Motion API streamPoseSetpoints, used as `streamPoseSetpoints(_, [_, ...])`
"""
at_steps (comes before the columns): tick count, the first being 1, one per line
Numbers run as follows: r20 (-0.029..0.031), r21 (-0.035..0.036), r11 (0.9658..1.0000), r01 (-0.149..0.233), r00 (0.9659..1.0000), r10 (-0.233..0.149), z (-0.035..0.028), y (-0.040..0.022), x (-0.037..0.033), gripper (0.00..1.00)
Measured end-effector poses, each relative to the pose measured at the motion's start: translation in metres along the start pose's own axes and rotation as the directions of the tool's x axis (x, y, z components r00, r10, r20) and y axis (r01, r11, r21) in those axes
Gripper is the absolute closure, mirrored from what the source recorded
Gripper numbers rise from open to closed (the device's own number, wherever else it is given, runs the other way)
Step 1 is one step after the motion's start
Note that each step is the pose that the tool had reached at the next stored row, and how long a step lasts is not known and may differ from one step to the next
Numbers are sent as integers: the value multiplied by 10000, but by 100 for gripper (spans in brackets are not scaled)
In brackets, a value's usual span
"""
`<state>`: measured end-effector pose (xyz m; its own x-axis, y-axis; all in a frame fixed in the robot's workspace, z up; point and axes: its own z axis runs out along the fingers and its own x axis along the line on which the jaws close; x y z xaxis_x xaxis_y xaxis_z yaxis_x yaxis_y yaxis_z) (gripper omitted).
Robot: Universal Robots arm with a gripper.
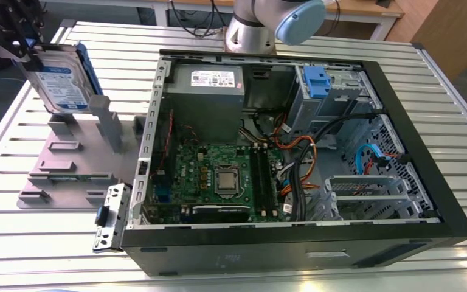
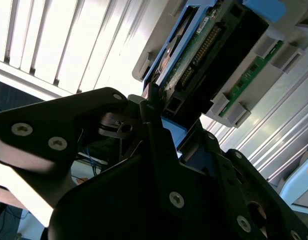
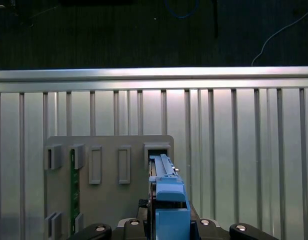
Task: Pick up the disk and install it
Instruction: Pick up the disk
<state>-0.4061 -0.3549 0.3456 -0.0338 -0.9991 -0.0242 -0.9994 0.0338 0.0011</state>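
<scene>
Computer case (image 1: 298, 243) lies open on the desk (image 1: 47, 255), toward the exterior view's right. Arm base (image 1: 254, 30) stands behind the case. Inside the case: power supply (image 1: 205, 82) in the far left corner, circuit board (image 1: 217, 176) in front of it, drive cage (image 1: 331, 91) in the far right corner, cables (image 1: 298, 152) between board and cage. Rack (image 1: 63, 164) lies on the desk just left of the case. Memory stick (image 1: 71, 178) sits in a near slot of the rack. Bracket (image 1: 110, 216) lies between the rack's near corner and the case. Disk (image 1: 59, 82) stands upright over the rack's far slot, clamped at its top in the claw (image 1: 19, 45); can't tell if it touches the slot.
</scene>
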Motion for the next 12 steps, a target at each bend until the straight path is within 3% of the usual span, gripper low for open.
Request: streamPoseSetpoints(12, [1, 1, 10000, 0, 10000, 0, -28, 0, -1, 64])
